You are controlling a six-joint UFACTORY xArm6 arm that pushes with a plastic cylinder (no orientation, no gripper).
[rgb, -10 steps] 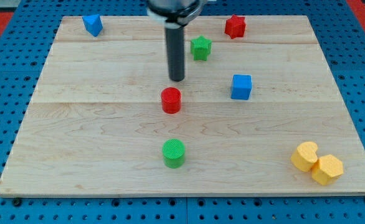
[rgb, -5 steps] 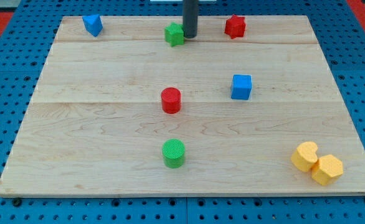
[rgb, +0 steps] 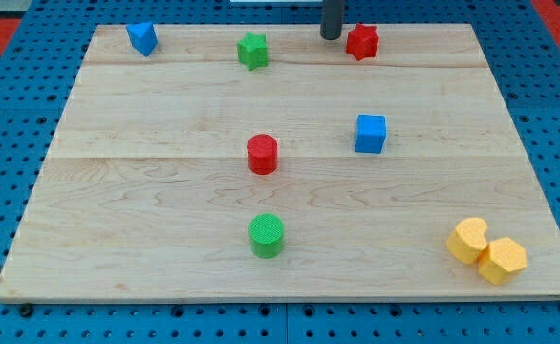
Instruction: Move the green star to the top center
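Note:
The green star [rgb: 252, 50] lies near the top edge of the wooden board [rgb: 165, 191], a little left of the board's middle. My tip [rgb: 331, 36] is at the top edge, well to the right of the green star and just left of the red star [rgb: 361, 41]. It touches neither block as far as I can see.
A blue block [rgb: 142, 37] sits at the top left. A red cylinder [rgb: 262, 154] is at the board's middle, a blue cube [rgb: 370, 134] to its right, a green cylinder [rgb: 267, 235] below. Two yellow blocks [rgb: 486, 251] lie at the bottom right.
The green star slid up and to the left, from right of centre to near the top edge. My tip then drew away to the right, toward the red star.

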